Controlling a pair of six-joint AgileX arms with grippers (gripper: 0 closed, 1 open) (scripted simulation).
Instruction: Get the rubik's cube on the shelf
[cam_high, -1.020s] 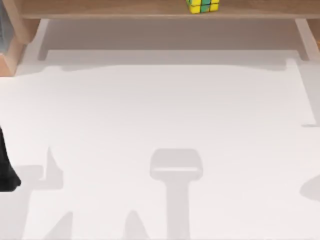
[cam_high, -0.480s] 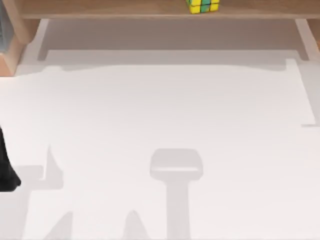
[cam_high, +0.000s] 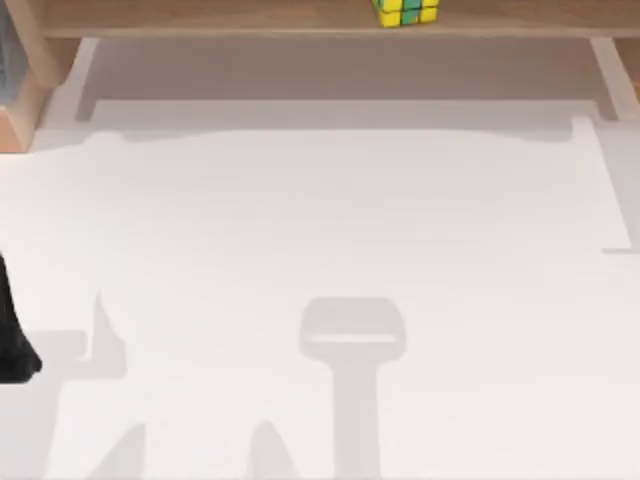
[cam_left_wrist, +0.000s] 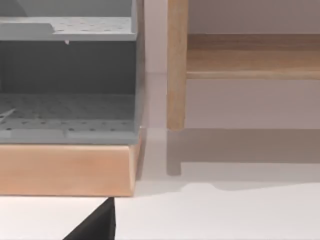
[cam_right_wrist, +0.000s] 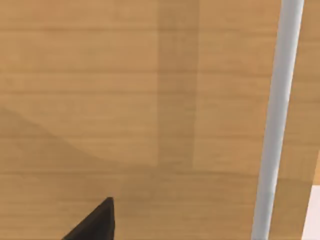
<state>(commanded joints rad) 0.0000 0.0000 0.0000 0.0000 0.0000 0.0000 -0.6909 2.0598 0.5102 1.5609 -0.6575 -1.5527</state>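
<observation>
Of the left gripper (cam_left_wrist: 96, 226) the left wrist view catches just one dark pointed tip above the white table (cam_left_wrist: 225, 215), too little to tell whether it is spread or closed. The right gripper (cam_right_wrist: 95, 224) is likewise a single dark tip, set over a light-brown wood-grain surface crossed by a pale grey bar (cam_right_wrist: 277, 120), and its opening cannot be told either; which wooden piece that surface belongs to is not clear. Neither tip touches anything that can be seen. In the top view a dark part of the left arm (cam_high: 12, 335) sits at the table's edge at about 8 o'clock, with its shadow falling on the tabletop just beside it. Ahead of the left wrist camera stands a grey perforated rack (cam_left_wrist: 65, 115) on a wooden base, and just beside it one upright wooden support of the shelf (cam_left_wrist: 176, 65) with the board running off from it. The rubik's cube (cam_high: 405, 11) rests on the board of the shelf (cam_high: 200, 18) at 12 o'clock in the top view, a little toward 1 o'clock, its yellow, green and blue stickers showing, well apart from the left arm. The white table (cam_high: 320, 220) in front of the shelf carries soft grey shadows, one blocky shape near 6 o'clock.
</observation>
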